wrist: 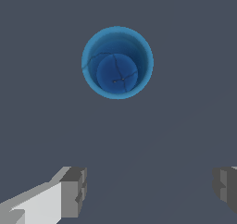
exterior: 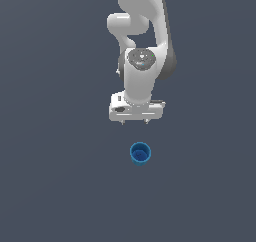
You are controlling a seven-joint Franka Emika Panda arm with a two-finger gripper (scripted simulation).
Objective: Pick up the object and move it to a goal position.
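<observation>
A small bright blue cup (exterior: 140, 153) stands upright on the dark grey floor, its open round rim facing up. In the wrist view the cup (wrist: 117, 62) shows from above, hollow, with a narrower base inside. My white gripper (exterior: 134, 121) hangs a little above the floor, apart from the cup, which lies just in front of it toward the exterior view's bottom. The gripper (wrist: 148, 190) is open and empty. Its two grey fingertips (wrist: 74, 190) are spread wide, wider than the cup.
The dark grey floor (exterior: 50, 161) surrounds the cup on all sides. The white arm (exterior: 142, 36) rises behind the gripper toward the exterior view's top.
</observation>
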